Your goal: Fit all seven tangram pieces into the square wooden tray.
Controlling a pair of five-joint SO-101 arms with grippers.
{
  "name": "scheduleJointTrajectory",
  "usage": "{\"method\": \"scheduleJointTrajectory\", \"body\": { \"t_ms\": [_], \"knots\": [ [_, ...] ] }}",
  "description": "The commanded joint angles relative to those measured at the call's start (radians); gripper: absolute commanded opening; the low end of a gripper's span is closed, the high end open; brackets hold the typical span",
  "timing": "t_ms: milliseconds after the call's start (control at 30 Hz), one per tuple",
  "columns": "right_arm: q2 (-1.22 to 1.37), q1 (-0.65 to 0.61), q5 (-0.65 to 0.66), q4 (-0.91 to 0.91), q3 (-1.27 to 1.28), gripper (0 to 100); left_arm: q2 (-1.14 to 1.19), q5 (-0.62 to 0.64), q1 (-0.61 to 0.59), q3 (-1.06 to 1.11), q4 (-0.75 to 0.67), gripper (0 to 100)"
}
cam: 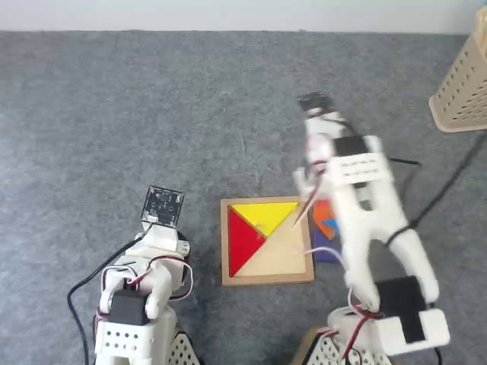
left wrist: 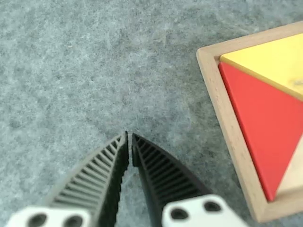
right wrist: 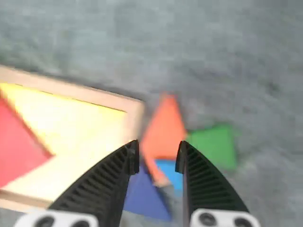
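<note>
The square wooden tray (cam: 266, 278) lies between the two arms and holds a yellow triangle (cam: 266, 215) and a red triangle (cam: 243, 239). Loose pieces lie on the carpet just right of the tray: an orange triangle (right wrist: 164, 132), a green square (right wrist: 215, 144), a light blue piece (right wrist: 169, 171) and a dark blue piece (right wrist: 142, 196). My right gripper (right wrist: 157, 146) hangs open above the orange triangle, next to the tray's rim (right wrist: 135, 111). My right arm (cam: 358, 182) covers most of those pieces in the high view. My left gripper (left wrist: 129, 137) is shut on nothing over bare carpet, left of the tray's corner (left wrist: 208, 54).
Grey carpet covers the table. A beige perforated container (cam: 464, 84) stands at the far right edge. Cables trail from both arm bases along the near edge.
</note>
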Motion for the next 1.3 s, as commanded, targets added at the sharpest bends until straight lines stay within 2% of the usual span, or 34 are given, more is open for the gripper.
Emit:
{"method": "scheduleJointTrajectory", "body": {
  "t_ms": [0, 200, 467, 667, 833, 1000, 1167, 1267],
  "knots": [
    [0.045, -0.030, -0.049, -0.084, -0.005, 14.4, -0.021, 0.005, -0.008, -0.019, 0.006, 1],
    [0.177, 0.035, -0.051, -0.154, -0.005, 14.4, -0.021, 0.005, -0.008, -0.019, 0.006, 1],
    [0.242, 0.166, -0.032, -0.153, -0.006, 14.4, -0.021, 0.005, -0.008, -0.019, 0.006, 1],
    [0.295, 0.168, -0.006, -0.143, -0.017, 14.4, -0.021, 0.005, -0.008, -0.019, 0.006, 1],
    [0.196, 0.154, -0.012, -0.101, -0.026, 14.4, -0.021, 0.005, -0.008, -0.019, 0.006, 1],
    [0.137, 0.088, -0.021, -0.125, 0.037, 15.0, -0.021, 0.005, -0.008, -0.019, 0.006, 1],
    [0.216, 0.076, -0.025, -0.137, 0.046, 27.7, -0.021, 0.005, -0.008, -0.019, 0.006, 1],
    [0.278, 0.076, -0.028, -0.137, 0.023, 29.0, -0.021, 0.005, -0.008, -0.019, 0.006, 1]
  ]
}}
